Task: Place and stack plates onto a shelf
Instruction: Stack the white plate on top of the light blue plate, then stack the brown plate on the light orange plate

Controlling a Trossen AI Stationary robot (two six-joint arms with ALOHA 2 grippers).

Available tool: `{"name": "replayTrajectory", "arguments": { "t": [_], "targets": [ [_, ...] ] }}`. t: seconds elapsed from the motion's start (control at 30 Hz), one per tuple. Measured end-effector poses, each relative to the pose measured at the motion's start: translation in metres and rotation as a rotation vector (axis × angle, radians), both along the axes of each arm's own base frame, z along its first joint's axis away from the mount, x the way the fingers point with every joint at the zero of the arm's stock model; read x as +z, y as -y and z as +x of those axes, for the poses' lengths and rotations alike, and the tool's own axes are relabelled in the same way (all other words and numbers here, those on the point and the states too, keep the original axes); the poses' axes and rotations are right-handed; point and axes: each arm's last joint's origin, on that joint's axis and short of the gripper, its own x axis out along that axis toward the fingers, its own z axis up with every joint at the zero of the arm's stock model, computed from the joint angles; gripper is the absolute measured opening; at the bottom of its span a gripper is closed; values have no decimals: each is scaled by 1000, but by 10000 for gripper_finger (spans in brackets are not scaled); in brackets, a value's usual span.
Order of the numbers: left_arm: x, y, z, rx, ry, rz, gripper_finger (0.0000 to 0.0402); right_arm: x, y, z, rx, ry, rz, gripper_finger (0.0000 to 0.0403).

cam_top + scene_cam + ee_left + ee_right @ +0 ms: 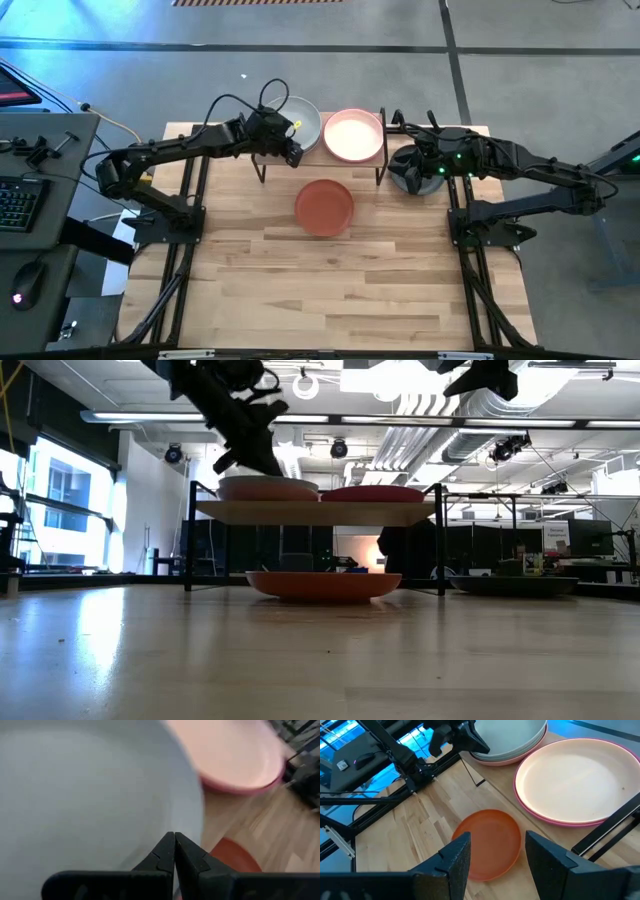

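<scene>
Dark grey plate (432, 183) mostly hidden under right tool (412, 172); shelf (322, 160) top covered by plates.

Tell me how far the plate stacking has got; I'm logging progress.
Done: one stack sits on the shelf, topped by a pale grey plate, beside a single cream plate. In hand: the left hand, shut, is at the grey plate's edge; the right hand is open. Left: the terracotta plate and a dark plate on the table.

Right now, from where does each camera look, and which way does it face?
High: overhead, straight down; both arms, shelf.
Low: table height, level; terracotta plate under the shelf.
Left wrist: over pale plate; shut left gripper.
Right wrist: above the table; open right gripper.
All show the terracotta plate.
</scene>
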Motion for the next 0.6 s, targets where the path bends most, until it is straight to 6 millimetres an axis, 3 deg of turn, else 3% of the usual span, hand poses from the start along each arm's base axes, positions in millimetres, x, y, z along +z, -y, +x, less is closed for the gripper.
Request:
{"name": "replayTrajectory", "arguments": {
  "t": [0.27,0.47,0.6],
  "targets": [
    [58,2,-9,-48,130,165,0,0,1,0,-8,-6,-23,168],
    [101,38,-35,-142,268,312,0,0,0,-1,4,-19,-43,168],
    [102,66,-54,-140,372,400,0,-5,0,-4,11,-81,-34,168]
  ]
}}
